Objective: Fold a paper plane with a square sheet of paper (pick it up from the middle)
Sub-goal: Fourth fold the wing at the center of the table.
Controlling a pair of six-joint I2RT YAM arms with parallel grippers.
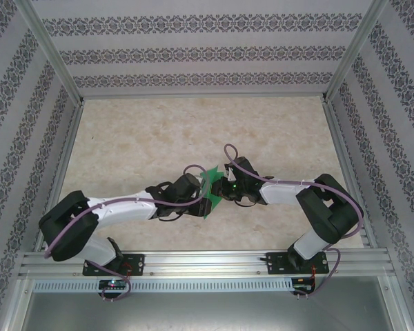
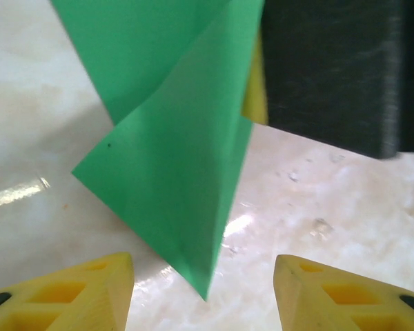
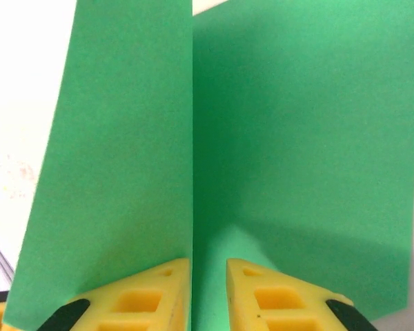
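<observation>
A: What is the right gripper (image 3: 208, 289) doing?

B: It is pinching the sheet (image 3: 283, 138). Its two yellow fingers (image 3: 148, 300) are sitting almost together. A sharp crease in the green sheet is running straight up from the narrow gap between them. One panel is spreading to the left of the crease, and a wider, shaded one to the right.

A: And the left gripper (image 2: 203, 276)?

B: It is standing open. Its fingers are showing at the bottom corners of its own wrist view, well apart, and neither is touching the sheet.

A: So where is the sheet sitting relative to it?

B: It is hanging just ahead of the left gripper, folded. One pointed corner is dipping down between the open fingertips, clear of both. The rest is rising up and away toward the right gripper's dark body at the upper right, where a yellow finger is showing right beside the sheet's edge.

A: Is the sheet touching the table (image 2: 345, 207)?

B: That is hard to tell. From the left wrist the point is appearing to hover over the pale marbled surface, but contact cannot be judged.

A: How are the arms sitting overall?

B: From above, the left arm (image 1: 121, 207) and the right arm (image 1: 290, 192) are reaching inward and meeting nose to nose around mid-table. The green sheet is standing between the two grippers.
</observation>
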